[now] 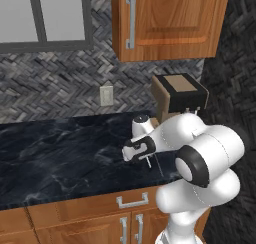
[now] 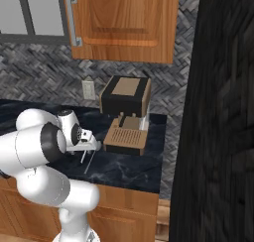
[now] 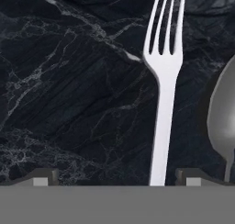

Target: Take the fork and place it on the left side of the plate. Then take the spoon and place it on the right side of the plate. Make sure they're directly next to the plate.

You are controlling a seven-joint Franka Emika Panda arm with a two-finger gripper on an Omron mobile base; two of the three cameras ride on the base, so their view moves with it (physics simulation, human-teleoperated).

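Hand view: the fingers stand spread wide over the dark marble tabletop, pinching nothing. The fork lies between them, its tine ends and handle end cut off. The spoon lies beside it, half cropped.

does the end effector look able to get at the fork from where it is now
Probably yes: the open end effector hangs right over the fork handle, nothing lies between, and the spoon sits apart to one side.
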